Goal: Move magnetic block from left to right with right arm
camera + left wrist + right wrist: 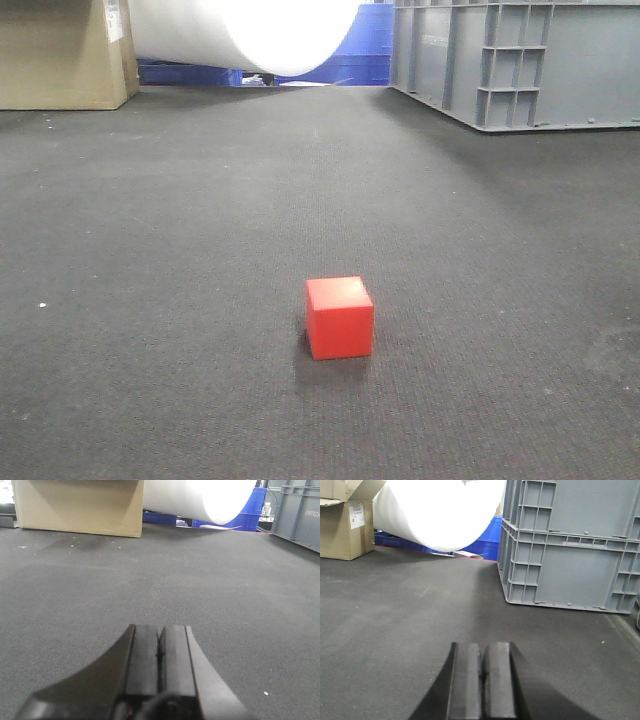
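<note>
On carpet (150, 250), block (339, 318) sits untouched; right gripper (482, 680) pressed together, empty. Approach pending: reach toward 10 o'clock, spread fingers.

In the front view, the top edge is cutting off the white roll (250, 35), the cardboard box (60, 55) and the grey crate (520, 60). In both wrist views, the bottom edge is cropping the left gripper (160, 652) and the right gripper (482, 667). The label (356, 516) on the box is printing too small to read.
</note>
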